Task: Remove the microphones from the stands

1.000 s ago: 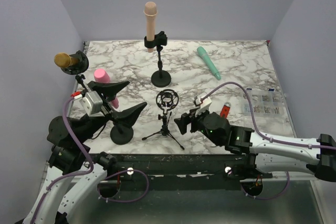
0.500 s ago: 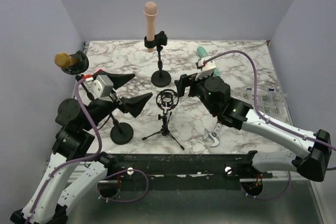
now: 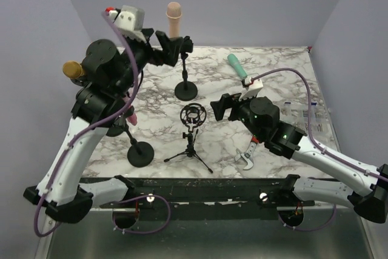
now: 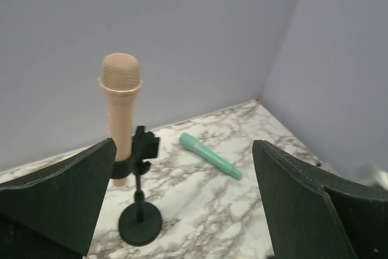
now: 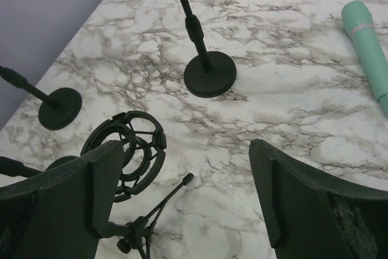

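A peach microphone stands upright in the clip of a black round-base stand at the back of the marble table. My left gripper is raised high, open and empty, just left of that clip. In the left wrist view the peach microphone and its stand lie ahead near the left finger, apart from both fingers. My right gripper is open and empty, well above the table's middle, right of an empty shock-mount tripod.
A gold microphone sits in a stand at the far left. A pink microphone on a stand with a round base is mostly hidden by my left arm. A green microphone lies back right. An adjustable wrench lies front right.
My left arm has risen from the front left and swung back to the peach microphone's stand. My right gripper moved from the front toward the table's middle. Both stayed open.
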You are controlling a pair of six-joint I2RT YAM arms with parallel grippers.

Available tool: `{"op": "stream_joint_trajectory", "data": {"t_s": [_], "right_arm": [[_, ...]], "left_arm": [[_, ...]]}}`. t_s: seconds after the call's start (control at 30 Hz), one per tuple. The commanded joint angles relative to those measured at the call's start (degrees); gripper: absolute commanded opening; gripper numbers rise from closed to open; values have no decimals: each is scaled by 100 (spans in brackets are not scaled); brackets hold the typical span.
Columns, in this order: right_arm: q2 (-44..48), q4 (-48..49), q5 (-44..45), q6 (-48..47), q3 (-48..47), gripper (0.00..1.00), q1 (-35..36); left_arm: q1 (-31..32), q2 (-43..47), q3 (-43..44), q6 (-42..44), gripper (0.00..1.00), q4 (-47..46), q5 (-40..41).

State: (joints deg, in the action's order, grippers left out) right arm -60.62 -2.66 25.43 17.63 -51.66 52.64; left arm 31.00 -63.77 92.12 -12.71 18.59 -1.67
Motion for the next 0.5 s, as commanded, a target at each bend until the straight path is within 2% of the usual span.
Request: {"op": "stream_joint_trajectory", "data": {"t_s": [0.0, 0.23, 0.47], "right_arm": [[446, -297, -275, 292, 87, 92, -4], [1168, -599, -39, 251, 301, 94, -3], [1478, -826, 148, 196, 327, 95, -4]], "left_arm": [[35, -986, 678, 441, 99, 115, 1858], [37, -2122, 1182, 644, 99, -514, 2781], [6, -2933, 1517, 703, 99, -765, 3152]]}}
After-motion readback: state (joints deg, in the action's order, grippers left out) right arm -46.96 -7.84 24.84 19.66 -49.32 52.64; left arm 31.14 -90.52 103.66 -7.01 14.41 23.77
